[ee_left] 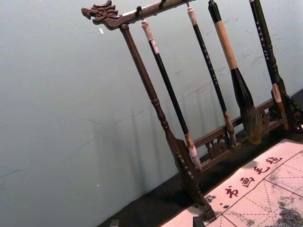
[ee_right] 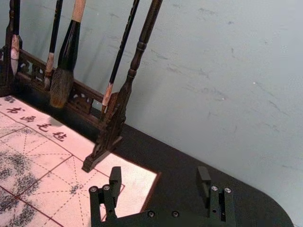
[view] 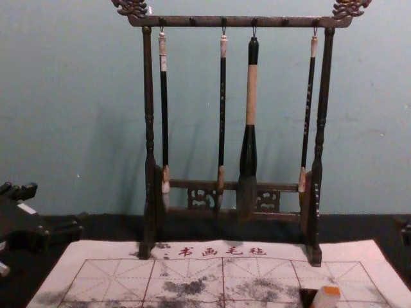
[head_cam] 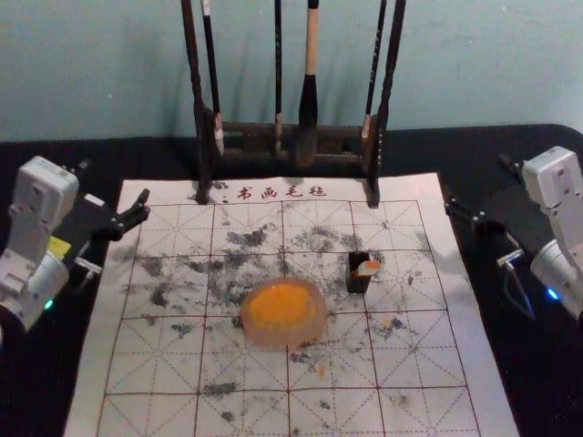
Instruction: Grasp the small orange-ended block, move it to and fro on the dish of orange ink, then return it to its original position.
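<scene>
In the head view, the small block [head_cam: 367,269], pale with an orange end, leans tilted on a small black holder [head_cam: 356,280], right of the round dish of orange ink [head_cam: 283,308]. The chest view has the block [view: 327,297] at its bottom edge, orange end up. My left gripper [head_cam: 115,182] is over the dark table beyond the mat's left edge, open and far from the block; its fingertips reach into the left wrist view [ee_left: 156,222]. Past the mat's right edge is my right gripper [head_cam: 475,178], also open, with bare space between its fingers in the right wrist view [ee_right: 159,176].
A dark wooden rack [view: 237,22] with several hanging brushes stands at the mat's far edge, before the wall. The ink-stained white calligraphy mat [head_cam: 155,364] lies under the dish and holder. Dark table surface [head_cam: 510,364] flanks the mat.
</scene>
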You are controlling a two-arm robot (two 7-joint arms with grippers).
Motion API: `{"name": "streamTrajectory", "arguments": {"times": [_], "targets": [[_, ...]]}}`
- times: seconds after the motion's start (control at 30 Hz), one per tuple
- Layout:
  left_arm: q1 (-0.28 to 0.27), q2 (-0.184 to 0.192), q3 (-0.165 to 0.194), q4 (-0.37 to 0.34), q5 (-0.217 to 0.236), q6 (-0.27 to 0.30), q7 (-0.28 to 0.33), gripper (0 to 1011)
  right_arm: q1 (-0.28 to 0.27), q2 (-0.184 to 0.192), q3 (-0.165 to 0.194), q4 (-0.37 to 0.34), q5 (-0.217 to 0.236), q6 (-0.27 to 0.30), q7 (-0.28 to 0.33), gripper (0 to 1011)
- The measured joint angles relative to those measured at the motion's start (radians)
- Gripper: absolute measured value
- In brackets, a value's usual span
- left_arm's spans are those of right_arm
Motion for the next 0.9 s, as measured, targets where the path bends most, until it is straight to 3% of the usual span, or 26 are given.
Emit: {"name": "streamTrajectory", "arguments": {"times": [0.27,0.37,0.6,0.7,0.9], "targets": [[0.000,0.000,0.000,0.000,0.000,0.000,0.000,1001,0.000,0.000,0.001,0.000,0.000,-0.001,0.001,1003],[0.000,0.000,0.000,0.000,0.000,0.000,0.000,1001,-0.007,0.006,0.003,0.000,0.000,-0.024,0.029,1002],[0.000,0.000,0.000,0.000,0.000,0.000,0.000,1001,-0.040,0.041,-0.001,-0.012,0.021,-0.121,0.166,1002],[0.000,0.000,0.000,0.000,0.000,0.000,0.000,1001,-0.066,0.059,-0.002,-0.015,0.054,-0.193,0.256,1003],[0.000,0.000,0.000,0.000,0.000,0.000,0.000,1001,-0.096,0.079,-0.007,-0.019,0.130,-0.279,0.409,1003]]}}
